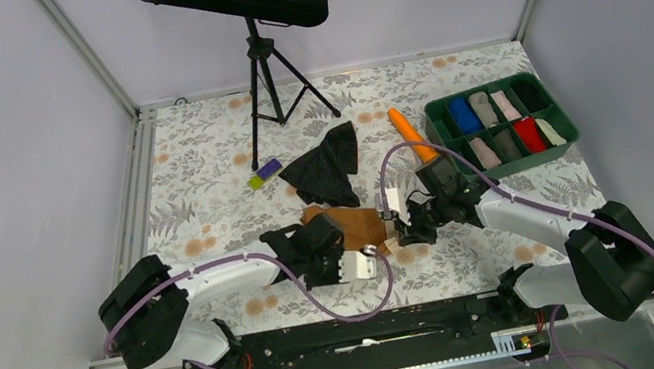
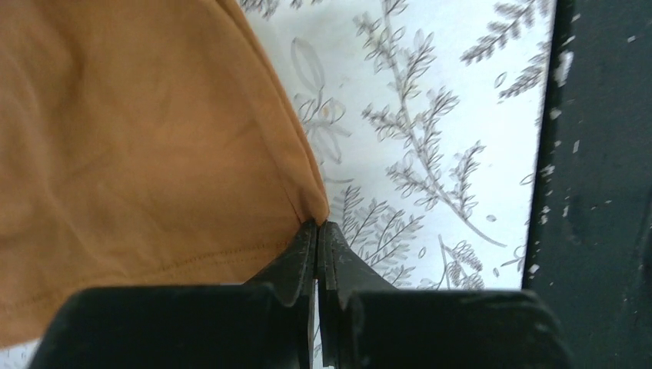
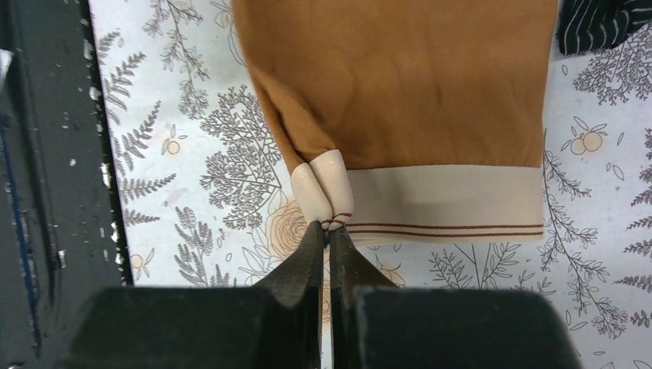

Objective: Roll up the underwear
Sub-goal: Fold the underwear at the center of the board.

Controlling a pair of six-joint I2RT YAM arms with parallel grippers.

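On the left, our left gripper [image 2: 317, 225] has its fingers pressed together on the very corner of the underwear [image 2: 138, 154], pinching the hem where the caramel fabric meets the floral table [image 2: 430, 115]. The underwear lies flat mid-table between our two arms, its pale waistband [image 3: 446, 201] turned toward the right arm. On the right, our right gripper [image 3: 329, 227] nips the doubled-over end of that waistband with its fingers closed tight. We judge that both ends are held so the edge stays taut and the roll starts evenly.
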